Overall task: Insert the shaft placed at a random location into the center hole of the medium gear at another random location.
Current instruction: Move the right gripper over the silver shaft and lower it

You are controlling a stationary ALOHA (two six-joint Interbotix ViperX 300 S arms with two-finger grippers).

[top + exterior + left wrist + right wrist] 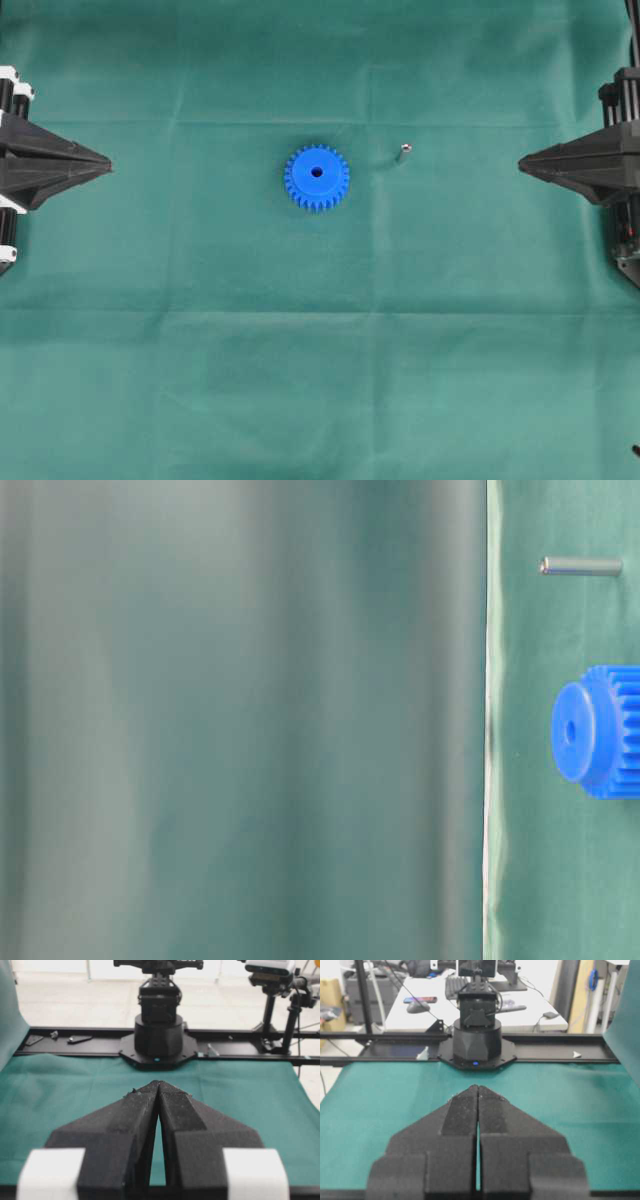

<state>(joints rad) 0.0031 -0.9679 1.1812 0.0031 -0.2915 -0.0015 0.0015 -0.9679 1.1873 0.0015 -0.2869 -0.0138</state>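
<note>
Two grippers, left (105, 165) and right (524, 165), sit pressed together and empty at the cloth's (320, 380) edges. Nothing is done yet — the gear (317, 177) lies flat mid-cloth, hole (317, 172) unfilled, the shaft (404, 152) near it at two o'clock, untouched.
</note>
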